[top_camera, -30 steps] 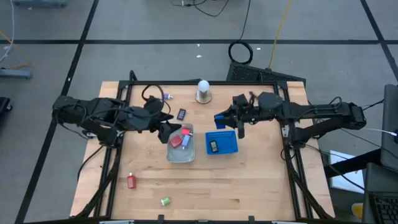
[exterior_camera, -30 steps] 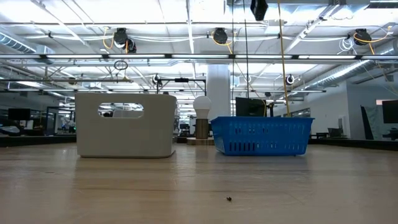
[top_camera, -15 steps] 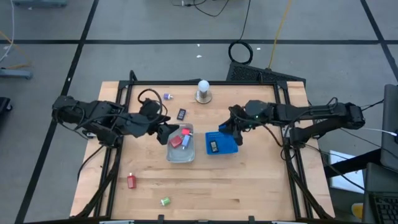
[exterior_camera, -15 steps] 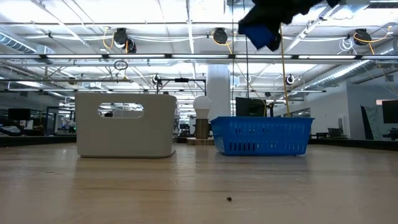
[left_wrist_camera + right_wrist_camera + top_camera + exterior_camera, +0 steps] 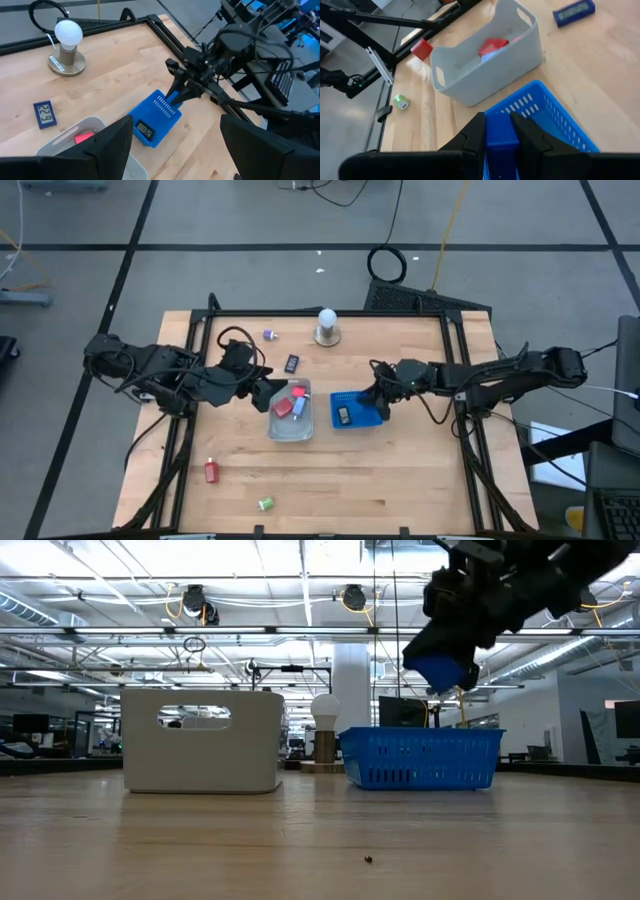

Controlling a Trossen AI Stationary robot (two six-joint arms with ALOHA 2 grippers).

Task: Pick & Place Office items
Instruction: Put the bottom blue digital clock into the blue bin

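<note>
My right gripper (image 5: 379, 404) hangs over the right part of the blue basket (image 5: 357, 410), shut on a small blue item (image 5: 440, 669). A black item (image 5: 343, 415) lies in the basket. The clear tray (image 5: 290, 425) holds a red item (image 5: 284, 406). My left gripper (image 5: 263, 392) stands open with nothing between its fingers, above the tray's left edge. Loose on the table lie a purple item (image 5: 269, 334), a dark blue one (image 5: 292, 364), a red one (image 5: 211, 471) and a green one (image 5: 266, 503). My right gripper pinches the blue item by its two opposite sides (image 5: 497, 136) between its two fingers (image 5: 472, 131). The fingers slant down from the table's right side. The item sticks out past the fingertips and hangs clear above the basket (image 5: 420, 758).
A white ball on a round base (image 5: 327, 328) stands at the far middle of the table. A black frame rail (image 5: 330, 314) runs along the table's edges. Bare wood lies toward the near edge (image 5: 380, 490).
My right gripper has come down with the blue item, from high above the table to just over the blue basket, tipping more steeply downward on the way. It has stayed shut on the item.
</note>
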